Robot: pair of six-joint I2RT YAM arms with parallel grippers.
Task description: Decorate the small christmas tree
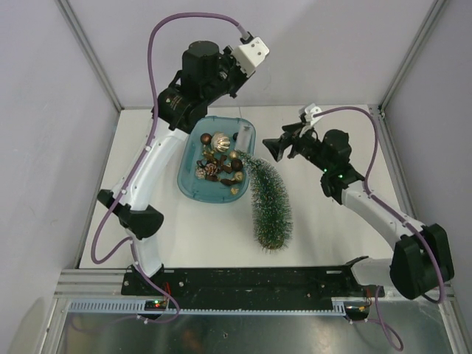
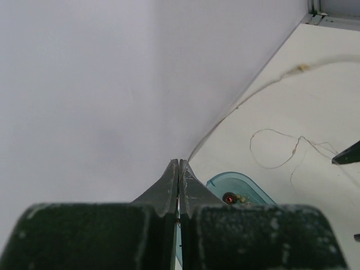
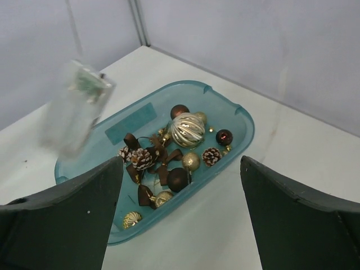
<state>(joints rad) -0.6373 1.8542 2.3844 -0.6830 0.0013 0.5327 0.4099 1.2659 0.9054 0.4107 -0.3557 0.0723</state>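
Observation:
The small christmas tree stands upright on the table, in front and to the right of the teal tray. The tray holds a ribbed silver-gold ball, pinecones, brown baubles and ribbons. My right gripper hangs open and holding nothing just right of the tray. My left gripper is raised over the tray's far end, shut on a thin light wire. A clear little box hangs blurred above the tray.
Loops of the thin wire hang in the air near my left gripper. Grey walls close in the back and both sides. A black rail runs along the near edge between the arm bases.

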